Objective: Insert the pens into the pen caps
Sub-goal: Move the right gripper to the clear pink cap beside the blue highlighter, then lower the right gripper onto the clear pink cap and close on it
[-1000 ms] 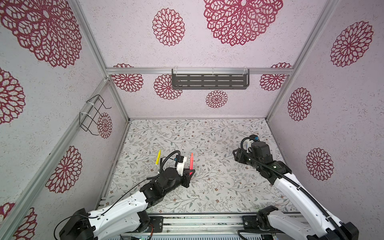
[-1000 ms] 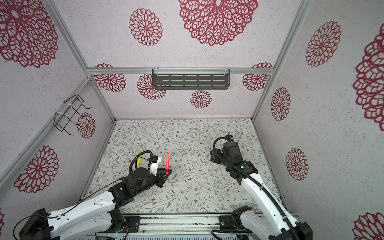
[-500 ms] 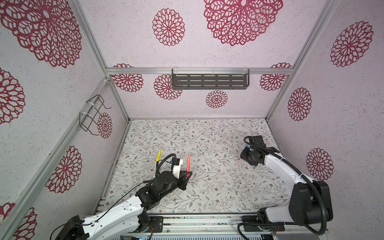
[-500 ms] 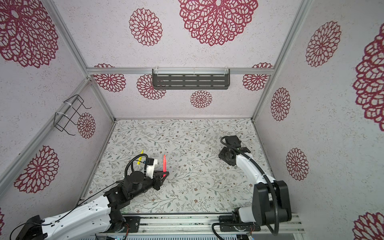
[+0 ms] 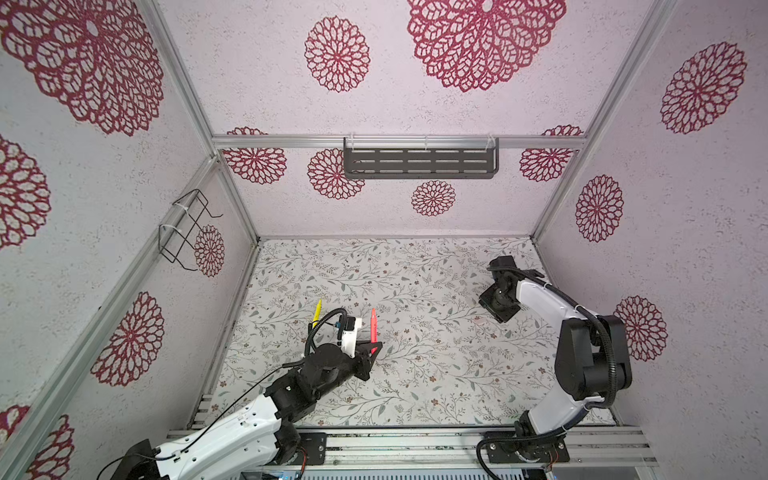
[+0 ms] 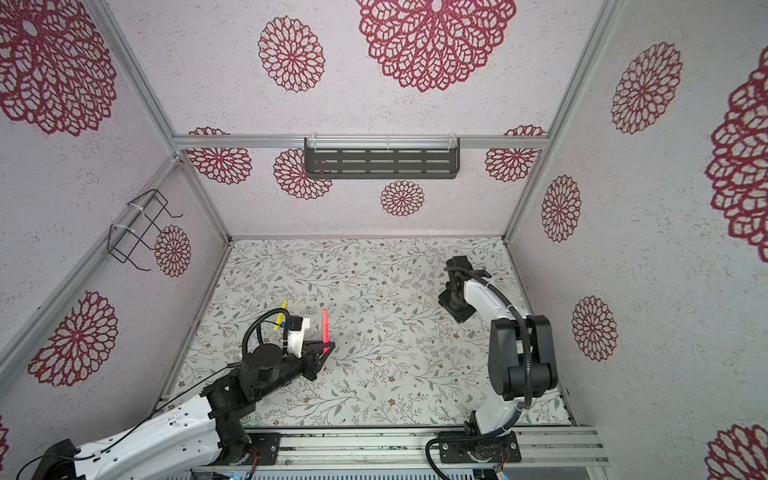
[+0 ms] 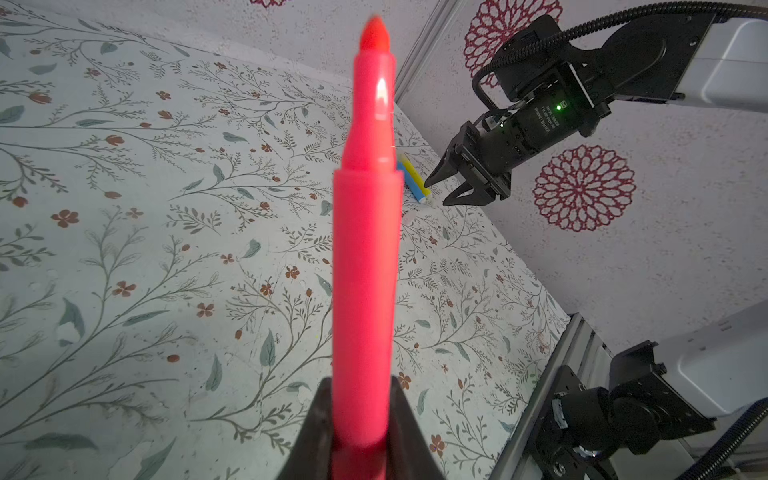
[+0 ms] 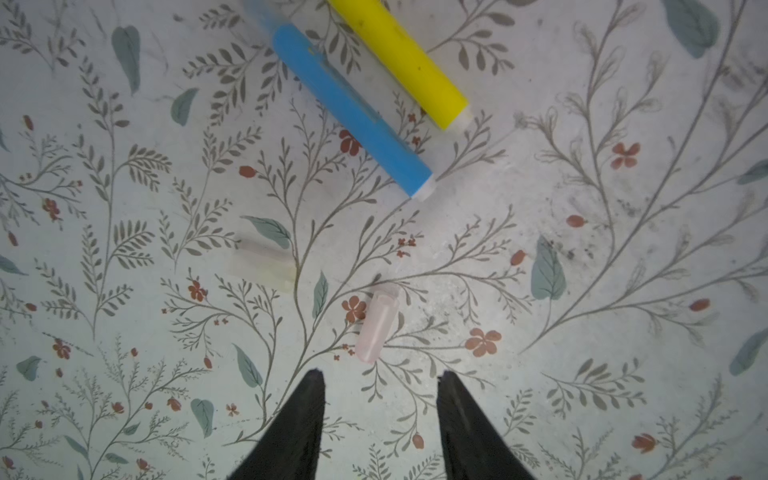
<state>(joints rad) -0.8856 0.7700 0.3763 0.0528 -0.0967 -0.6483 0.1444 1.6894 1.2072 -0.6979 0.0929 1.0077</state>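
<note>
My left gripper [image 5: 374, 348] [image 6: 326, 348] [image 7: 362, 432] is shut on the lower end of a red-pink pen [image 5: 373, 326] [image 6: 325, 326] [image 7: 365, 249], which stands upright with its tip up. A yellow pen [image 5: 318, 311] [image 6: 283, 312] lies on the mat behind the left wrist. My right gripper [image 8: 380, 382] [image 7: 441, 192] hangs open and empty just above the mat at the right. Close beyond its fingertips lies a clear pinkish pen cap [image 8: 376, 326]. A fainter clear cap [image 8: 266, 262] lies nearby. Farther on, a blue pen [image 8: 353, 112] [image 7: 412, 185] and a yellow pen [image 8: 403, 62] [image 7: 409, 163] lie side by side.
The floral mat [image 5: 415, 374] is walled on three sides. A dark slotted shelf [image 5: 419, 160] hangs on the back wall and a wire rack [image 5: 187, 228] on the left wall. A metal rail [image 5: 415, 440] runs along the front edge. The right wall stands close to the right arm [image 5: 540, 299].
The right arm has swung down from a raised pose, so its gripper now hangs low over the mat near the right wall. The left gripper has drifted slightly left with the red-pink pen.
</note>
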